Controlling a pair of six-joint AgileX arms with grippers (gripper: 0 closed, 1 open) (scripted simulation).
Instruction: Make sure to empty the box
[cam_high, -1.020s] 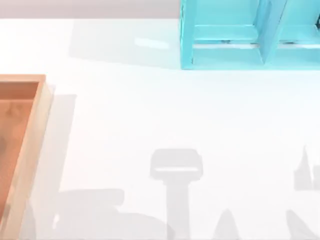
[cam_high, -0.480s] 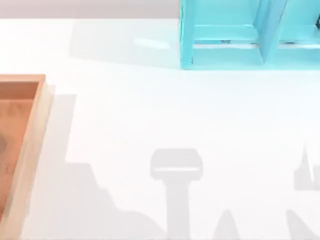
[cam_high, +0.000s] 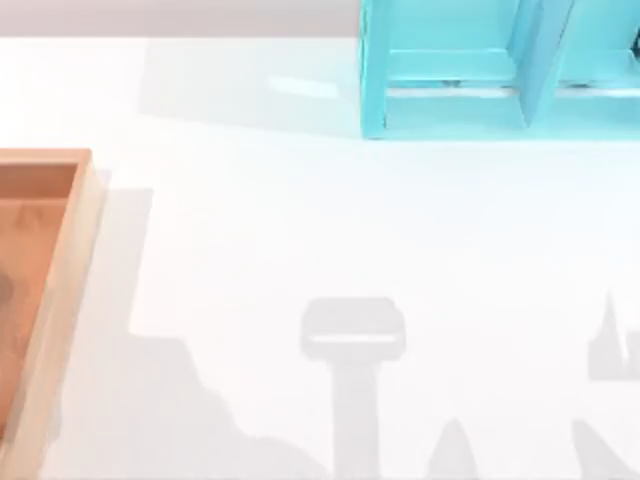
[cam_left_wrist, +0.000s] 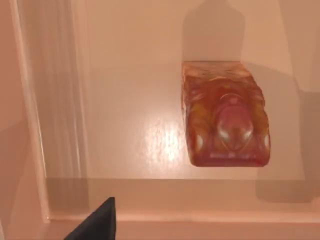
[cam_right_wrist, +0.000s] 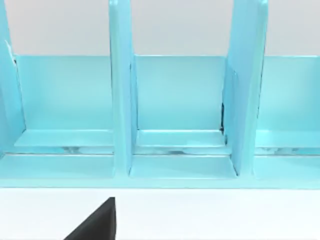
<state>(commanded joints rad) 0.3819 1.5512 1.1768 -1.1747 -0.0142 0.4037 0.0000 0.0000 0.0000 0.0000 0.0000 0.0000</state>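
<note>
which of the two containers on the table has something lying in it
The wooden box at the table's left: the left wrist view shows a reddish-orange packet flat on its floor. The turquoise shelf unit has bare compartments.

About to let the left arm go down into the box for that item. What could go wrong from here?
1. The reddish glossy block lies flat on the floor of the box; fingers may slip off its shiny, rounded top.
2. One end of it lies close to a box wall, so a finger on that side could strike the wall on the way down.
3. The top view cuts off most of the box, so the grasp can be checked from the left wrist view alone.
</note>
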